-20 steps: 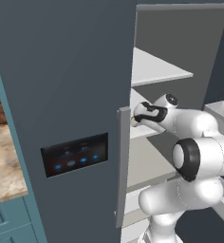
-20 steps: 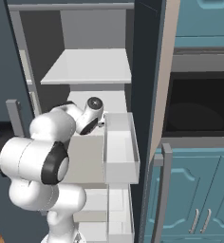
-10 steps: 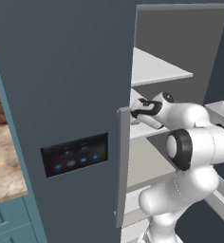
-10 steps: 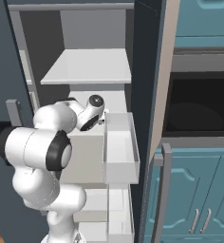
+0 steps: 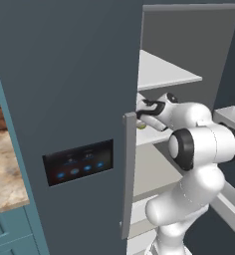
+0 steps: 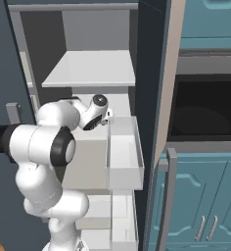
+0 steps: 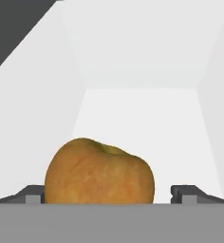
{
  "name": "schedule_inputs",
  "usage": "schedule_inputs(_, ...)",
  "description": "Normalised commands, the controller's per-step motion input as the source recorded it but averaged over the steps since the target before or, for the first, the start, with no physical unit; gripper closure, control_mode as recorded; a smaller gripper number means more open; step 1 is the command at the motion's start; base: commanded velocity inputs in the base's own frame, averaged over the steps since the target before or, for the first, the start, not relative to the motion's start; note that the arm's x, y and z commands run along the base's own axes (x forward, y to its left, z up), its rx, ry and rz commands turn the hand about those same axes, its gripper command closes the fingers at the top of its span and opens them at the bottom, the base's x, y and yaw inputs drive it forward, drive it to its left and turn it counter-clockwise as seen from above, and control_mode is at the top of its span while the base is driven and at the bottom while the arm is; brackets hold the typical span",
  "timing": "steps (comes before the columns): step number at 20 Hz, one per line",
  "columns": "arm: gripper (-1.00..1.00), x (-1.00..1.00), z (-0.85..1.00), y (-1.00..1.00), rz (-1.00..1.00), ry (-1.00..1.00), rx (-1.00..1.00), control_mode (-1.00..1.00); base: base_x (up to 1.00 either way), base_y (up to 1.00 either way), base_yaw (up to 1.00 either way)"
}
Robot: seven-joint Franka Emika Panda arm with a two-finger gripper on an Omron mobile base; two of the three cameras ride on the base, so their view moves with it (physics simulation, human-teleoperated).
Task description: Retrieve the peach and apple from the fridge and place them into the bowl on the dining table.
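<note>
On the white middle shelf of the open fridge sits an orange-yellow fruit, probably the apple, between the wide-open, empty gripper; it looks firm, smooth, light and apt to roll, so best clasped across its widest middle.

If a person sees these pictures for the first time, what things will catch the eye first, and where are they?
In the hand view, a round orange-yellow fruit lies on the white fridge shelf, between the fingertips of the open gripper. From the base views, the white arm reaches into the open dark grey fridge, whose closed door carries a black panel with blue lights. On the right, a white door bin juts out beside teal cabinets.
</note>
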Motion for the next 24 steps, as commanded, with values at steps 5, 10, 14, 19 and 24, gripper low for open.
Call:
schedule_inputs(5, -1.0, 0.08, -0.38, 0.15, 0.0, 0.03, 0.0, -1.0, 0.0, 0.0, 0.0)
schedule_inputs(10, 1.0, 0.0, -0.73, 0.18, 0.0, 0.04, -0.02, -1.0, 0.0, 0.0, 0.0)
schedule_inputs(14, 1.0, 0.0, -0.76, 0.21, 0.0, 0.03, -0.01, -1.0, 0.0, 0.0, 0.0)
schedule_inputs(19, 1.0, -0.52, -0.58, 0.01, -0.01, 0.03, 0.0, -1.0, 0.0, 0.0, 0.0)
schedule_inputs(24, 1.0, -1.0, -0.22, -0.13, -0.05, 0.0, 0.0, -1.0, 0.0, 0.0, 0.0)
